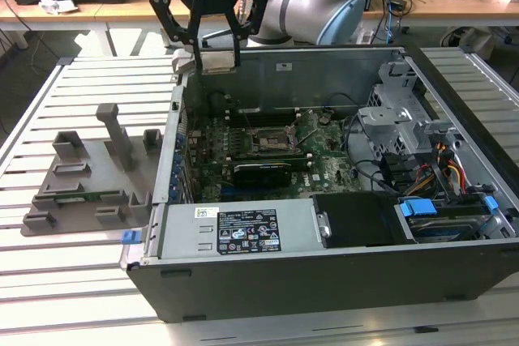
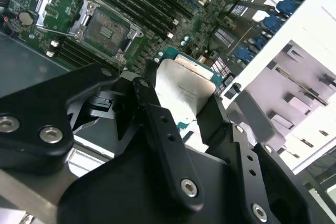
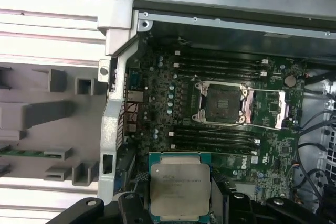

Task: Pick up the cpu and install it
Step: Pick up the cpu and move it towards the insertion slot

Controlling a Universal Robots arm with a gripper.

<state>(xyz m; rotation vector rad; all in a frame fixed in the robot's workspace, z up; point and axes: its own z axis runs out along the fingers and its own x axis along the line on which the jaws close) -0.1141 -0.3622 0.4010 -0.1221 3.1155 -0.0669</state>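
Observation:
My gripper [image 1: 216,67] hangs above the open computer case's [image 1: 324,281] back wall, toward the exterior view's left, shut on the cpu [image 1: 217,60]. The cpu is a flat square chip with a silvery top plate and a green rim. Both wrist views show it clamped by its edges: cpu [image 2: 184,90] [image 3: 179,187] between black fingers [image 2: 157,124] [image 3: 132,205]. Below it lies the green motherboard [image 1: 324,164] with the open socket [image 1: 268,142] [image 2: 102,30] [image 3: 220,103], its metal bracket folded back. The cpu is well above the board and off to the side of the socket.
A grey fixture tray [image 1: 89,176] with upright posts and a green memory strip [image 1: 81,194] sits on the slatted table at the exterior view's left. Inside the case are a power supply [image 1: 235,232], a metal drive cage [image 1: 389,111] and bundled cables [image 1: 442,168].

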